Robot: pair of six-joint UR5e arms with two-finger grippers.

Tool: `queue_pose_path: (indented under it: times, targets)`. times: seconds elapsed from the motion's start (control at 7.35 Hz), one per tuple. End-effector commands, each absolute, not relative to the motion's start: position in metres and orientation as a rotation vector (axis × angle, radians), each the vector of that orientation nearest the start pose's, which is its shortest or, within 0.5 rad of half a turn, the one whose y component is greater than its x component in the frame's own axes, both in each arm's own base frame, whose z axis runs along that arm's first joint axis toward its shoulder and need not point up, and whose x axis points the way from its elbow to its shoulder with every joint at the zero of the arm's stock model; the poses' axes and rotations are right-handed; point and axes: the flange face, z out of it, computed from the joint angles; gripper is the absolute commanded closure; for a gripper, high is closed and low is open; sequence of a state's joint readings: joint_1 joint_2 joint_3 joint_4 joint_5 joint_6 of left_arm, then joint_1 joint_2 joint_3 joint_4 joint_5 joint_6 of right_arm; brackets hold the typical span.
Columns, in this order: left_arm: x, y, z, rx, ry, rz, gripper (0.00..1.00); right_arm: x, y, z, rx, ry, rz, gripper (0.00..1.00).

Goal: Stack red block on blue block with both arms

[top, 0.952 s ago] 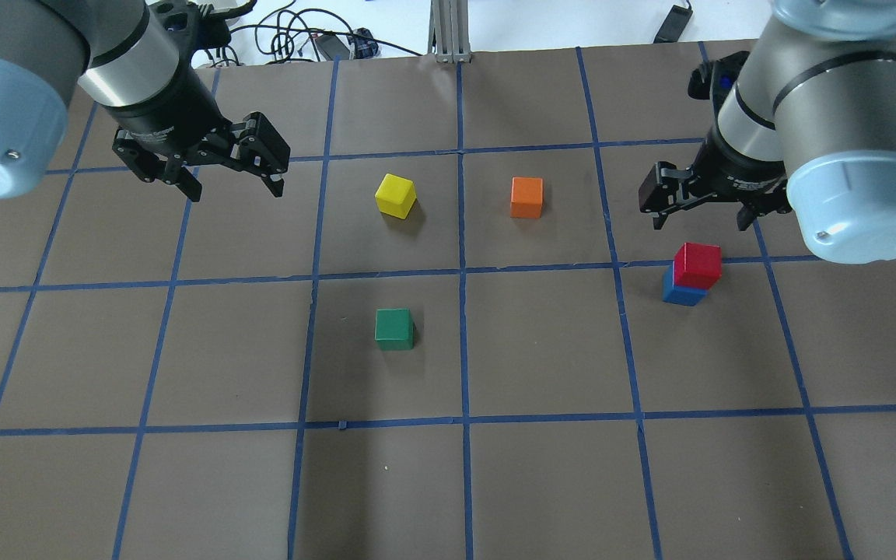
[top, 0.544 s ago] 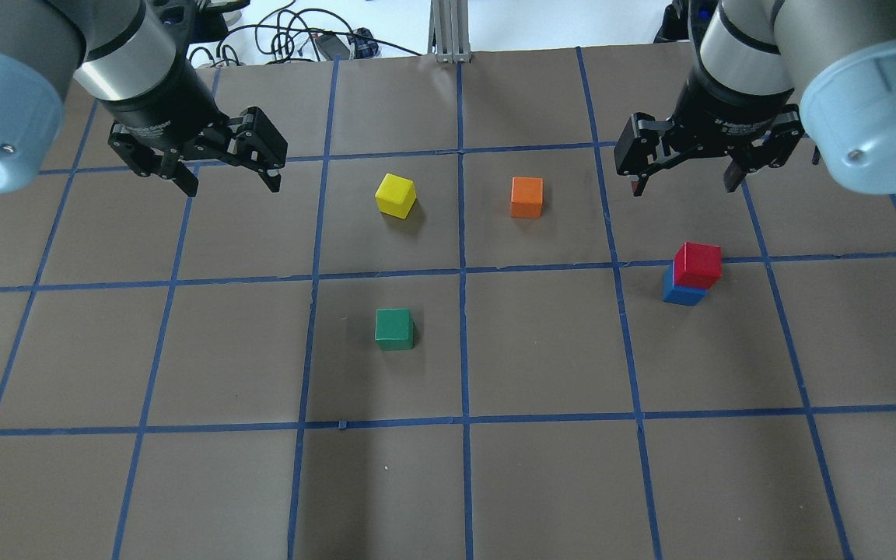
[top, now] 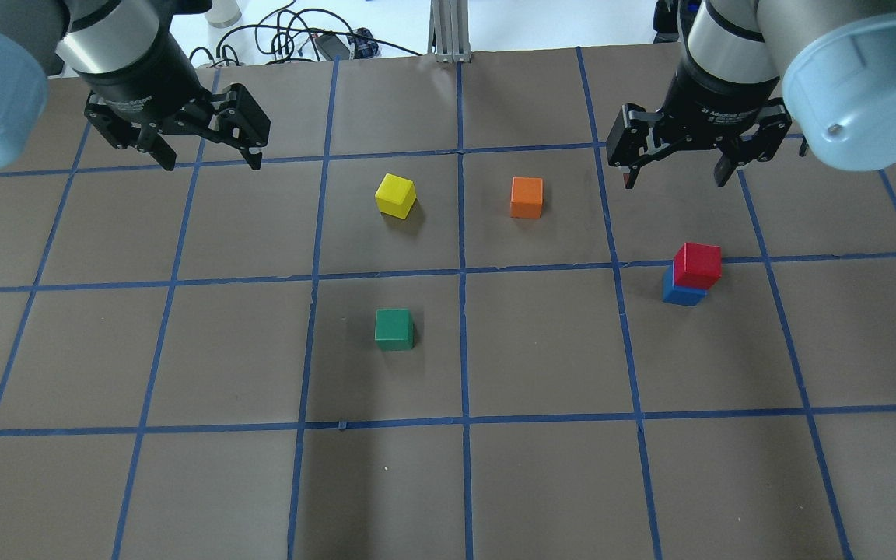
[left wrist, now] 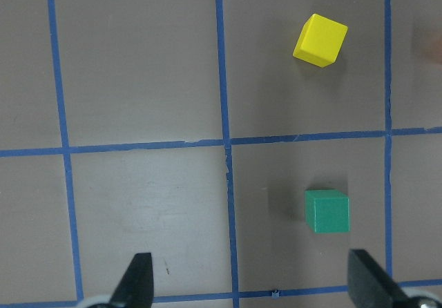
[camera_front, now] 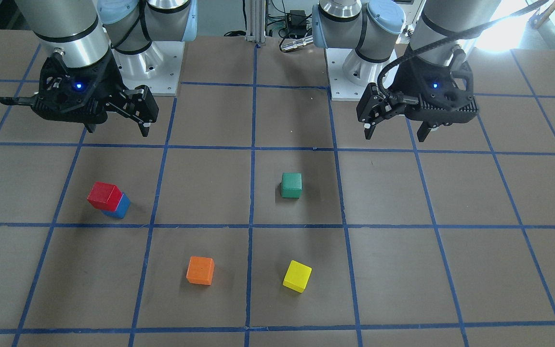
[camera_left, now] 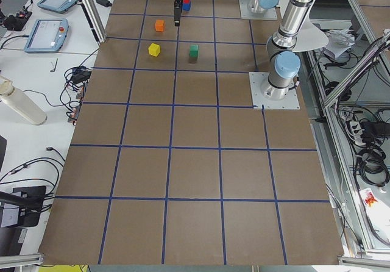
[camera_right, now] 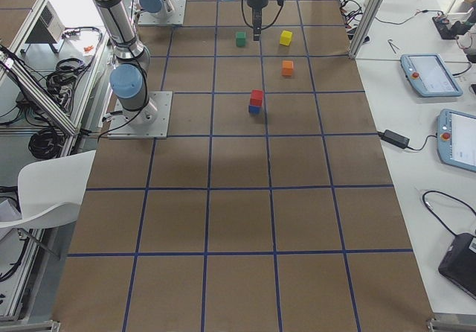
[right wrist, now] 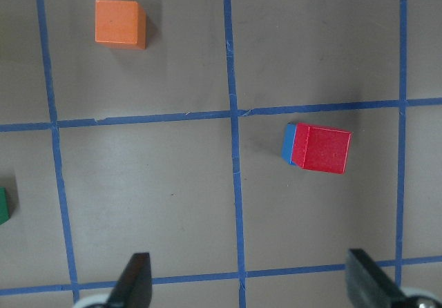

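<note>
Red block point(top: 698, 264): sits on top of the blue block point(top: 680, 294), touching it. It is shifted a little sideways, so a strip of blue shows past one edge in the right wrist view. Neither gripper touches it.
Stack position: well apart from the green block point(top: 393, 327), off to that block's right as the robot has it and a touch farther from the robot.
Right gripper point(top: 674, 181): jaws spread wide with nothing between them. It hangs above the table point(top: 541, 482), well to the right of the green block and farther from the robot.
Left gripper point(top: 212, 164): jaws also wide apart and empty. It hangs to the left of the green block and farther from the robot.
Done: red rests on blue, which is what the task asks for.
Left: by my reading nothing of substance. The overlap looks broad enough for the stack to stand, though the offset leaves it not quite square.
Other cubes: the yellow block point(top: 395, 194) lies almost straight beyond the green block from the robot. The orange block point(top: 526, 197) lies beyond it and to its right. Both stand alone on the table.
Containers: none shows in any view. Every cube stands on the table or, for the red one, on another cube.
</note>
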State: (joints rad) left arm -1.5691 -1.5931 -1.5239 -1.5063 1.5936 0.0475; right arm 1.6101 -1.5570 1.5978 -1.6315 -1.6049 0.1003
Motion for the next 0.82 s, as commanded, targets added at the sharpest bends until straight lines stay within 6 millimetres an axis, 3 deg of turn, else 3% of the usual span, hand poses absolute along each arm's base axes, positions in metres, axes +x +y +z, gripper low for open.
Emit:
queue_pose_path:
  times: [0.0, 0.68]
  targets:
    - [-0.129, -0.513, 0.508, 0.078, 3.095, -0.143, 0.0, 0.15, -0.494, 0.472, 0.127, 3.173, -0.026, 0.0]
    - [-0.13, -0.515, 0.506, 0.076, 3.104, -0.147, 0.0, 0.156, -0.492, 0.484, 0.123, 3.102, -0.055, 0.0]
